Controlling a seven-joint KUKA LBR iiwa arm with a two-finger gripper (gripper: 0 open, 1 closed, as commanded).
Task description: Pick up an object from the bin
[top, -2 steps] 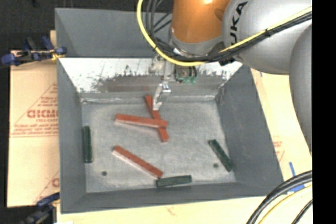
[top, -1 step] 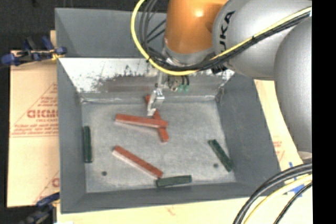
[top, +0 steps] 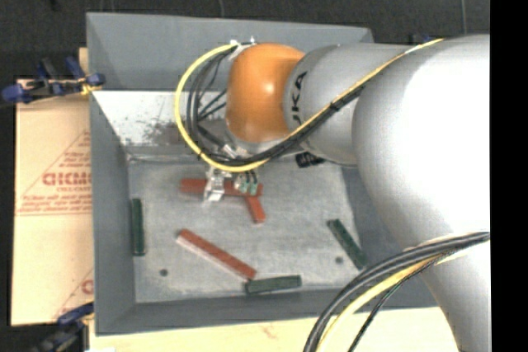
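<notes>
On the left of the bin [top: 107, 177], at about 9 o'clock on its floor, we see a dark green bar [top: 136, 227] lying along the wall. At about 7 o'clock a long red bar [top: 216, 253] lies slantwise, well apart from it.

Just above the floor's middle, at about 11 o'clock, the tool [top: 216, 187] hangs under the orange cover [top: 260, 91] of the arm [top: 396, 119]. We cannot tell whether the tool is wide or narrow. A short red bar [top: 194, 187] pokes out from beneath it toward 9 o'clock, and we cannot tell whether the two touch. A second short red bar [top: 255, 207] lies just beside the tool at its 4 o'clock, tilted.

At 6 o'clock a green bar [top: 274, 285] lies along the near wall, close to the long red bar's lower end. At about 4 o'clock another slanted green bar [top: 346, 243] lies beside the arm.
</notes>
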